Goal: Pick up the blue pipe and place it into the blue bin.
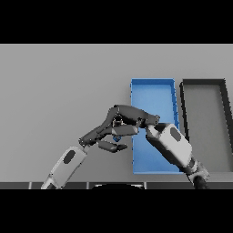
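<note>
Grey desk (59,82) carrying two trays side by side: a dark grey bin (184,113) at far right and, just to its left, the blue bin (152,88). The right robot hand (132,119) reaches leftward over the blue bin's left wall, fingers curled – whether they grip anything cannot be told. The left robot hand (107,136) meets it from the lower left, fingers open at the blue pipe (117,138), of which only a small patch shows – just outside the bin's left edge
</note>
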Controlling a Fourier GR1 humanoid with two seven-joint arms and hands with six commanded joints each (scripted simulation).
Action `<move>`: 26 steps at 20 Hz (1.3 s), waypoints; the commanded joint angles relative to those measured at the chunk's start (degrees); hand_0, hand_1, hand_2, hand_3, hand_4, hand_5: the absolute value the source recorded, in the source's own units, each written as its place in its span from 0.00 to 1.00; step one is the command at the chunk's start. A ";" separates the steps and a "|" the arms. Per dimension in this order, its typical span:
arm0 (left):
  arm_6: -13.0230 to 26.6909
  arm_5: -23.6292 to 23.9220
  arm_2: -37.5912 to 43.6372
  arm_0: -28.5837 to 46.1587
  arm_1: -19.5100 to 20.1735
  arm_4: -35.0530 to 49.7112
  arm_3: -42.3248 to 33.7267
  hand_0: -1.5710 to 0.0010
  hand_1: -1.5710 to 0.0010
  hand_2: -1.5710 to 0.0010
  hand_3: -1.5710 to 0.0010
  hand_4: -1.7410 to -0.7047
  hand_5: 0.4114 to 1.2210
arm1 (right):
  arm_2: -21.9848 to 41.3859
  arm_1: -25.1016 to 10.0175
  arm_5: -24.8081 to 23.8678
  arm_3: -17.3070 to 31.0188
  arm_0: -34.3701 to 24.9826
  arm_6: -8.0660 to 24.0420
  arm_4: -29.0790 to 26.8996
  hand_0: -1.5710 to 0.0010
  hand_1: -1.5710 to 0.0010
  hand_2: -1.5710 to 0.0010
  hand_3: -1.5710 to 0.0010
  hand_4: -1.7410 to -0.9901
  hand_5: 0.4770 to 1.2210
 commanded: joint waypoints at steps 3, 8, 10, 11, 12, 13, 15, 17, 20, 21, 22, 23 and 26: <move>1.47 -0.05 -0.39 -0.68 -0.88 -0.08 0.42 1.00 1.00 1.00 1.00 0.79 0.11 | -3.95 -2.63 -5.75 -1.02 -5.51 3.67 -9.69 0.00 0.00 0.00 0.00 0.07 0.93; -0.05 -0.41 -0.61 0.65 0.42 0.06 -1.86 1.00 1.00 1.00 1.00 0.80 0.11 | -11.09 -8.09 -10.75 5.45 -19.27 -0.17 -14.84 0.00 0.00 0.00 0.00 0.02 0.86; 0.12 0.06 -1.15 1.28 0.24 -0.90 -1.39 1.00 1.00 1.00 1.00 0.81 0.10 | -12.59 -10.12 -13.15 10.28 -22.41 -0.81 -13.44 0.00 0.00 0.00 0.00 0.01 0.85; 0.59 -0.23 -0.57 0.65 0.03 -0.13 -1.01 1.00 1.00 1.00 1.00 0.81 0.10 | -13.18 -10.92 -12.82 13.91 -23.65 -2.06 -11.84 0.00 0.00 0.00 0.00 0.01 0.86; 0.34 -0.38 -0.49 0.58 0.22 0.02 -1.27 1.00 1.00 1.00 1.00 0.80 0.10 | -13.69 -11.82 -14.21 16.00 -24.04 -2.17 -10.75 0.00 0.00 0.00 0.00 0.01 0.87; 0.66 -0.08 -0.69 0.44 -0.21 -0.24 -1.23 1.00 1.00 1.00 1.00 0.80 0.10 | -14.41 -12.86 -15.11 18.43 -24.06 -1.90 -10.34 0.00 0.00 0.00 0.00 0.01 0.88; -0.02 -0.62 0.11 1.10 0.71 0.93 -1.97 1.00 1.00 1.00 1.00 0.80 0.09 | -14.58 -15.32 -14.61 22.46 -22.62 -1.93 -7.93 0.00 0.00 0.00 0.00 0.00 0.88; 0.61 -0.54 0.33 0.84 0.65 0.96 -1.65 1.00 1.00 1.00 1.00 0.81 0.10 | -14.69 -16.17 -16.34 24.86 -19.78 -1.20 -7.35 0.00 0.00 0.00 0.00 0.00 0.87; 0.34 -0.71 0.73 0.50 1.29 0.78 -1.12 1.00 1.00 1.00 1.00 0.82 0.09 | -13.43 -16.79 -18.01 26.95 -14.15 -0.38 -5.93 0.00 0.00 0.00 0.00 0.00 0.87; 1.29 -0.72 0.76 0.25 0.66 1.27 -1.00 1.00 1.00 1.00 1.00 0.82 0.09 | -12.98 -16.85 -18.58 26.91 -12.17 -0.27 -5.72 0.00 0.00 0.00 0.00 0.00 0.87; 2.36 -0.94 0.79 0.03 0.37 1.75 -0.96 1.00 1.00 1.00 1.00 0.82 0.08 | -12.14 -17.33 -19.47 26.91 -10.33 0.85 -5.04 0.00 0.00 0.00 0.00 0.00 0.87; 2.11 -0.77 0.95 -0.06 0.42 1.75 -1.15 1.00 1.00 1.00 1.00 0.82 0.08 | -11.51 -17.18 -20.76 26.84 -8.61 1.46 -4.75 0.00 0.00 0.00 0.00 0.00 0.86; 0.88 -0.94 0.83 0.27 0.61 1.60 -0.95 1.00 1.00 1.00 1.00 0.82 0.07 | -9.56 -17.21 -23.95 26.48 -3.34 5.11 -5.15 0.00 0.00 0.00 0.00 0.00 0.86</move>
